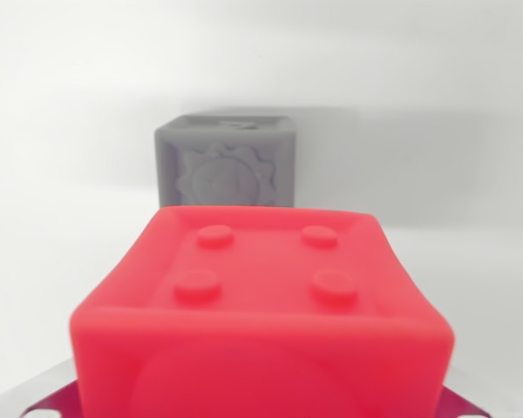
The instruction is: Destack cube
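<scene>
So the biggest thing in shot is the white table (61, 261), which fills basically the whole background and blends into a pale wall at the far side. Next up is the red cube (261, 313), super close to the camera and taking up most of the near half of the wrist view. It has four round studs on its top face and looks soft-edged, maybe rubbery. Behind it, farther away and a bit left of centre, sits the grey cube (225, 162) with a sun-like relief on its front face. The two look apart rather than stacked, though honestly the red one hides the grey one's base, so I can't say for sure what it rests on.

Smallest bits: thin dark-pink metal slivers at the bottom corners (52, 401), which are the gripper's fingertips, but little else of it shows, so I can't tell if it's wide, narrow or holding the red cube.

My guess is the red cube is being carried or just set down. Next move needs a clear spot on the table and a clean release.
</scene>
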